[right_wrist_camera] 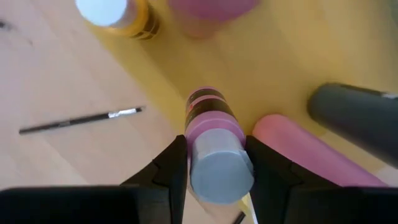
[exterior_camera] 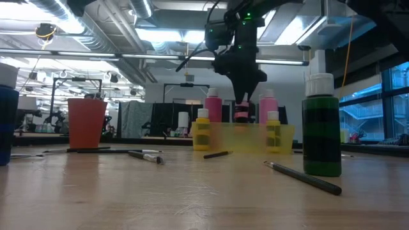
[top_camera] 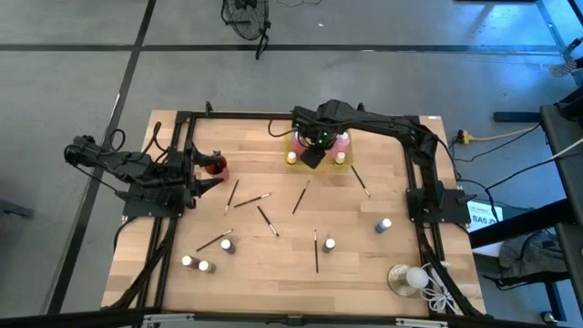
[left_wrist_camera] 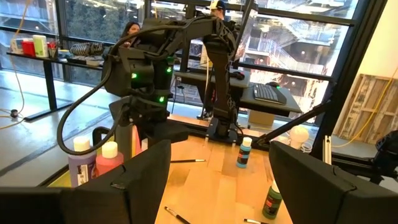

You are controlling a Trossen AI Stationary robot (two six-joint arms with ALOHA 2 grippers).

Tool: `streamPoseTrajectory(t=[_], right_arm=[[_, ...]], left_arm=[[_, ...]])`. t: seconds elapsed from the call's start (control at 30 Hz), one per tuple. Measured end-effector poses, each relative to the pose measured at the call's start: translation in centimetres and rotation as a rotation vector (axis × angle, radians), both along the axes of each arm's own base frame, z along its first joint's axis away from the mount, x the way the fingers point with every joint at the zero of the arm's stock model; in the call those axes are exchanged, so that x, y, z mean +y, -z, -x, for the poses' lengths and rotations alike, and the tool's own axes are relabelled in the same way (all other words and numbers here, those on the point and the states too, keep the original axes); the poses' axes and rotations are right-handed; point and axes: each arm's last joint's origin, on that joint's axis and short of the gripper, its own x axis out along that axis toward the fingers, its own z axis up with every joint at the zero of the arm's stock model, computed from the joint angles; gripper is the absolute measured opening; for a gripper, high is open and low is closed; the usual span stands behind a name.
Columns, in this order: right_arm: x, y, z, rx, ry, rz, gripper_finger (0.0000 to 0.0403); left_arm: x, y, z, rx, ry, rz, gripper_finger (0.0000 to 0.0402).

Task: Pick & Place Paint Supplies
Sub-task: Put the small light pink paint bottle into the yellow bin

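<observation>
The right gripper (right_wrist_camera: 214, 163) hangs over the yellow tray (top_camera: 316, 162) at the far edge of the table (top_camera: 273, 273), its two fingers clamped on the cap of a small pink bottle (right_wrist_camera: 210, 118) with dark bands — the bottle points straight down from the gripper, above the tray floor. Just beside it in the tray stand two yellow bottles (exterior_camera: 202, 130), one on either side of the gripper, with taller pink bottles (exterior_camera: 213, 106) right behind it. Nearer than the gripper, scattered over the wood, lie several thin paintbrushes (top_camera: 299, 199) and a handful of small white-capped bottles (top_camera: 329, 244), well apart from the tray; a green bottle (exterior_camera: 321, 125) stands close to the low camera. The left gripper (left_wrist_camera: 217, 180) waits at the left edge of the table, fingers spread wide and empty — a red cup (top_camera: 215, 166) sits just beside it. A clear dish (top_camera: 401, 278) with a white ball rests at the near right corner.
</observation>
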Motion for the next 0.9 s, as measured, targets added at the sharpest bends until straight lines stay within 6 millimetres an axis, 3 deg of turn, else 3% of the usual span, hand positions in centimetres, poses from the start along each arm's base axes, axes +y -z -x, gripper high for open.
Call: streamPoseTrajectory(t=[0.4, 0.9], right_arm=[[0.0, 0.2, 0.1, 0.041, -0.371, 0.018, 0.0128], [0.1, 3.3, 1.2, 0.205, -0.747, 0.045, 0.0128]], left_arm=[[0.0, 0.0, 0.0, 0.000, 0.000, 0.000, 0.0269], [0.0, 0.0, 0.0, 0.000, 0.000, 0.000, 0.0269]])
